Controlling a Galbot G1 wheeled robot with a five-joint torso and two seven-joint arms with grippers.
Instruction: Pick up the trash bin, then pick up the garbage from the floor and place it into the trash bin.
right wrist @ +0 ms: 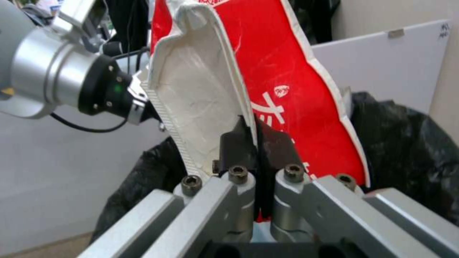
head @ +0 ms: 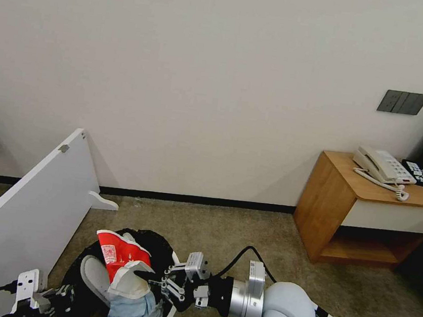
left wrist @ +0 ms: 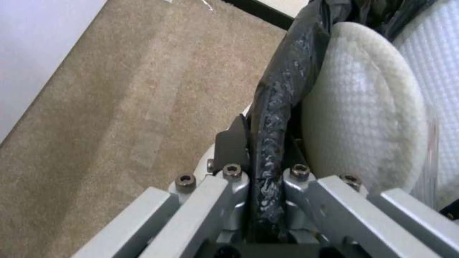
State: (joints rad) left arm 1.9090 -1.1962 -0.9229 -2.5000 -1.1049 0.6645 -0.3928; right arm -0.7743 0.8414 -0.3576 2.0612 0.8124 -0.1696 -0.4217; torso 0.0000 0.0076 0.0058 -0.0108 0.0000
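Head looks down; wrist views close on shared bin.

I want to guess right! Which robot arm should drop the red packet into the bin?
Probably the right. The right gripper is shut on the red-white packet, held over the trash bin. The left gripper is busy clamping the bin's bagged rim.

Bin mouth crammed with packet, slippers; white board close left; open carpet right.
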